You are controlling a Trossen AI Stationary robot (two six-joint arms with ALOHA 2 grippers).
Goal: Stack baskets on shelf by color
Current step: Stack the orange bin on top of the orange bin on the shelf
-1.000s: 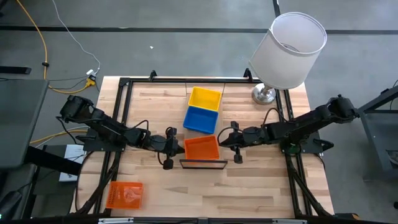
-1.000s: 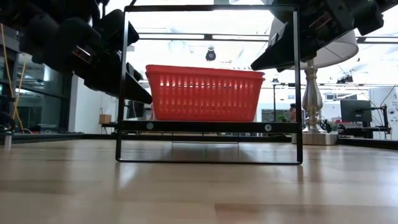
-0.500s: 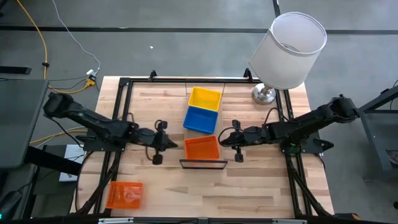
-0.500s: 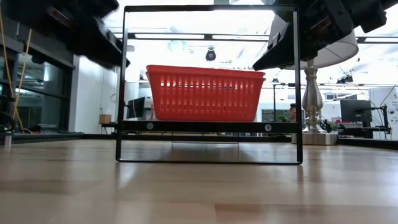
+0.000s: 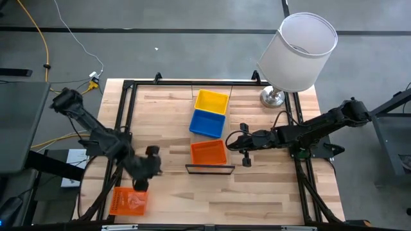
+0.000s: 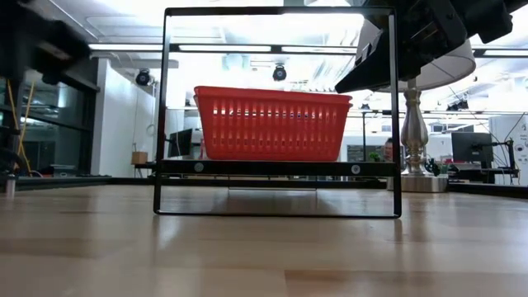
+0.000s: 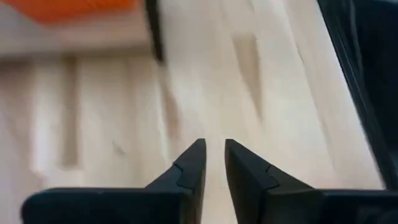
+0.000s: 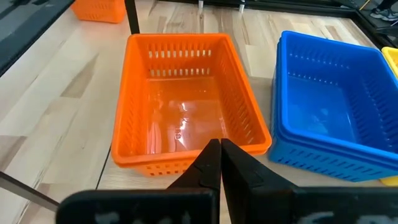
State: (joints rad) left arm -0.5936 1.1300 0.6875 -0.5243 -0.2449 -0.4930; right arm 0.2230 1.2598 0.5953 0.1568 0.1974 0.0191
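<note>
A red-orange basket (image 5: 209, 153) (image 8: 180, 106) sits by its bottom on the raised black-framed shelf (image 6: 272, 167) at mid-table. A blue basket (image 5: 207, 122) and a yellow one (image 5: 211, 101) lie behind it on the same shelf. Another orange basket (image 5: 128, 200) lies near the near-left corner. My left gripper (image 5: 149, 172) (image 7: 212, 146) hovers over bare wood between the shelf and that basket, fingers a narrow gap apart. My right gripper (image 5: 239, 147) (image 8: 219, 146) is shut at the shelved basket's right end, level with its rim. My right gripper's shut fingertips (image 6: 342, 82) stand at the upper right rim (image 6: 345, 96) of the shelved basket, coming level from the table's right. Whether they touch it I cannot tell.
A white-shaded lamp (image 5: 297, 48) stands on its metal base (image 5: 272, 97) at the far-right corner. A black metal frame (image 5: 128, 86) runs along the table's edges. Bare wood lies in front of the shelf, toward the near edge.
My left gripper has drawn away from the shelved basket's left end and swung toward the table's near-left corner, closer to the orange basket there. The shelved basket has stayed put, and the right arm has kept still.
</note>
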